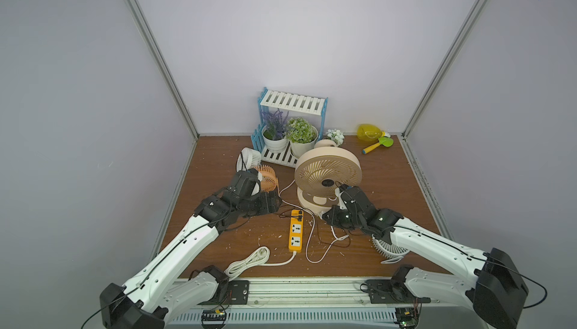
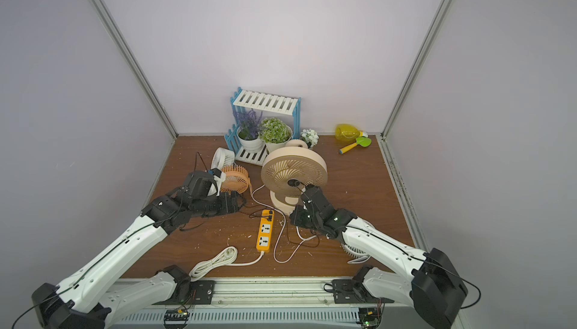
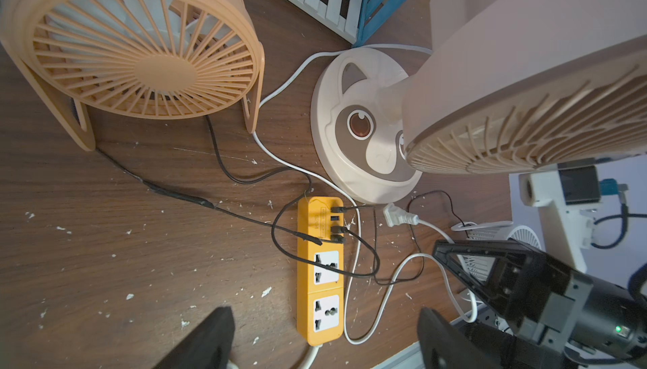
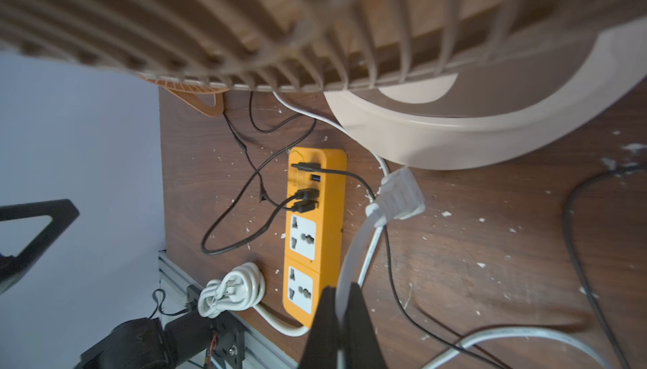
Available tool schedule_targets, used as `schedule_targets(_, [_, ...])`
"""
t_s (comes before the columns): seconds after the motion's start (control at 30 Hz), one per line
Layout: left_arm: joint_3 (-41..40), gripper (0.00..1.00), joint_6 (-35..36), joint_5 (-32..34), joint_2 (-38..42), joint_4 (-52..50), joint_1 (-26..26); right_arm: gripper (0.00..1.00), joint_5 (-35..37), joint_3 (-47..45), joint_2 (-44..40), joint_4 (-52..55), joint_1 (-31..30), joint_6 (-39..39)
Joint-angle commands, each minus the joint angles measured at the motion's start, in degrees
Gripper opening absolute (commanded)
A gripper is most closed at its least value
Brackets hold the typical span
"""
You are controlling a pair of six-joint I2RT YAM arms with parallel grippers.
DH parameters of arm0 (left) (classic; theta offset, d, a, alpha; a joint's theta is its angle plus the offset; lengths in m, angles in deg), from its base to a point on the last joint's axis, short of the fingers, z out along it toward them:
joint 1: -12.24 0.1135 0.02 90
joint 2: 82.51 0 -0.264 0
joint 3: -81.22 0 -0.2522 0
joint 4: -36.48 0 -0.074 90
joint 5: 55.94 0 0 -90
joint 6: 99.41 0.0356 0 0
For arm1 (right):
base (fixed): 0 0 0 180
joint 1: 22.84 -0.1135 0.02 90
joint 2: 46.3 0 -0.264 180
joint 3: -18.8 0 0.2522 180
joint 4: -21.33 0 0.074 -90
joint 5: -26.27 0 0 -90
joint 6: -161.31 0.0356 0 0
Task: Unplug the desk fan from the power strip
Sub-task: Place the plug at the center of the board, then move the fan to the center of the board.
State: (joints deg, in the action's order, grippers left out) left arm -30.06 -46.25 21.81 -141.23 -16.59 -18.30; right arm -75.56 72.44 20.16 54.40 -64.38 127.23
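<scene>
The beige desk fan stands on a round raccoon-face base. In front of it the orange-yellow power strip lies flat, both white socket faces bare, with black USB leads in its far end. A flat white plug hangs free beside the strip, just off the fan's base. My right gripper is shut on the white cord right behind that plug. To the left of the strip's far end, my left gripper hovers open and holds nothing.
A small orange fan and a white fan stand at the left. Another white fan lies under my right arm. A plant rack is behind, with a yellow watering can and toy shovel. The strip's coiled cord lies near the front edge.
</scene>
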Motion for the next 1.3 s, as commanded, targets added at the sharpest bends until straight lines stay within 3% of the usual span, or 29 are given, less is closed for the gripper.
schedule_targets(0.0, [0.2, 0.86, -0.4, -1.0, -0.2, 0.7, -0.4, 0.00, -6.6, 0.5, 2.0, -5.2, 0.9, -1.0])
schedule_targets(0.17, [-0.4, 0.86, -0.8, -1.5, 0.2, 0.6, -0.4, 0.03, -7.1, 0.2, 4.0, -7.0, 1.3, -0.9])
schedule_targets(0.33, [-0.6, 0.86, -1.1, -1.2, 0.4, 0.6, -0.3, 0.35, -3.7, 1.3, 3.5, -3.5, 1.4, -3.1])
schedule_targets(0.63, [2.8, 0.87, 1.2, -2.6, -1.2, 0.9, -0.5, 0.86, 7.7, 6.7, -5.1, 17.1, 1.4, -9.0])
schedule_targets(0.83, [8.8, 0.84, 5.4, -8.9, -6.0, 2.8, -0.5, 0.89, 11.1, 11.4, -13.0, 34.0, 1.3, -11.2])
schedule_targets(1.03, [14.6, 0.86, 10.9, -9.5, -11.5, 7.2, -0.6, 0.89, 14.1, 17.6, -18.2, 46.9, 1.4, -13.0])
schedule_targets(1.13, [14.6, 0.88, 17.5, -14.0, -13.9, 13.3, -0.6, 0.89, 13.5, 16.2, -17.7, 46.6, 1.3, -12.7])
schedule_targets(1.27, [13.6, 0.91, 26.4, -15.2, -15.3, 21.7, -0.6, 0.92, 10.7, 7.3, -18.2, 35.0, 1.4, -8.7])
